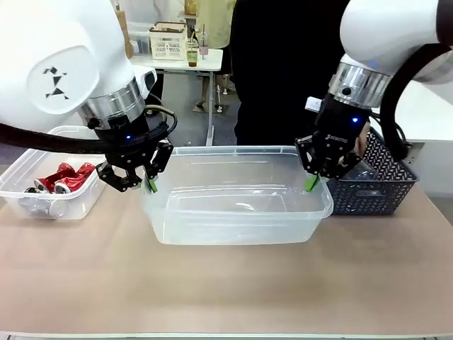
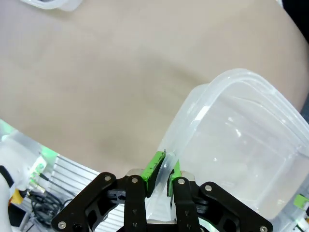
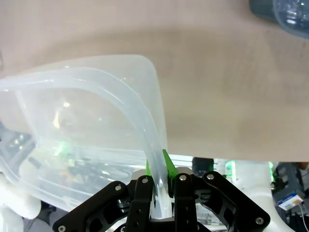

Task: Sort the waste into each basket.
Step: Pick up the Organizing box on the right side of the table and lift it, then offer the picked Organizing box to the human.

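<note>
A: Start at the left end effector (image 1: pixel 150 185). What is it doing?

B: Its green pads are clamped on the rim of the middle tub (image 1: pixel 233 227), at the tub's left short end. In the left wrist view the rim sits squeezed between the two pads.

A: And the right end effector (image 1: pixel 311 182)?

B: The same at the other short end. Its pads pinch the rim by the tub's right corner, and the right wrist view shows the lip running straight down into the closed jaws.

A: Where does that tub sit?

B: In the middle of the tabletop (image 1: pixel 226 290), between the two arms. I cannot tell whether its base touches the surface or hangs just above it.

A: Which way does it point?

B: Mouth up and level. Its long axis runs left to right, parallel to the tabletop's near edge.

A: Anything inside?

B: It looks empty; the clear walls show only its own floor.

A: And farther out?

B: By the left edge stands the left tub (image 1: pixel 42 205), also clear and mouth up. It holds crushed red and silver cans (image 1: pixel 67 177), lying jumbled.

A: On the right?

B: A dark mesh basket (image 1: pixel 371 191) near the right edge, just beyond the middle tub's right end. At least one clear bottle (image 1: pixel 364 172) lies in it; how it points is too hidden to tell.

A: Beyond that?

B: A person (image 1: pixel 283 71) in black stands at the far edge.
</note>
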### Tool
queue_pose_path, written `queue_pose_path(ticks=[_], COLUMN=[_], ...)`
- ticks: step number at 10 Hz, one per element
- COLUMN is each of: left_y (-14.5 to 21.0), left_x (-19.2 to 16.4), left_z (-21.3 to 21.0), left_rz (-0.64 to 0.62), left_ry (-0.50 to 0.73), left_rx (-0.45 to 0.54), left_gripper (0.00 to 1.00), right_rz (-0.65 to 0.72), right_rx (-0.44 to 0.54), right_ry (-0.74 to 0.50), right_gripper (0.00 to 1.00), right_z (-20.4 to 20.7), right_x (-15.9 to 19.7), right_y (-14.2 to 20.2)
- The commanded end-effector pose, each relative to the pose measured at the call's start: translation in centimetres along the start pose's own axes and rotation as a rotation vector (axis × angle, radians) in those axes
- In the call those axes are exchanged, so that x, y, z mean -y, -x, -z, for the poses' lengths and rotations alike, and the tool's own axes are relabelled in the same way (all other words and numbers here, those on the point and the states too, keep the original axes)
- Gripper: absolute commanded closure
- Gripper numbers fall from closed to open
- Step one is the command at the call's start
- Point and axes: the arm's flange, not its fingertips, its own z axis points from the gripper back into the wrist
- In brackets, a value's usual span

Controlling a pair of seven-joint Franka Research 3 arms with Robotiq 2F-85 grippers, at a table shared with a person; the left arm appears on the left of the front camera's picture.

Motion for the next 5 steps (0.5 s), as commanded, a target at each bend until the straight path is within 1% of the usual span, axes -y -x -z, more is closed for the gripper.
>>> queue_pose_path(ticks=[1, 5], left_y=[-0.31, -0.31], left_x=[0.45, 0.45], left_z=[-0.04, -0.04], left_rz=[-0.009, -0.009], left_ry=[0.000, 0.000], left_rx=[-0.003, -0.003], left_gripper=[1.00, 1.00], right_rz=[0.014, 0.014], right_rx=[0.002, 0.002], right_ry=[-0.002, -0.002], right_gripper=[1.00, 1.00], right_z=[-0.18, -0.18], right_x=[0.53, 0.53], right_y=[0.11, 0.11])
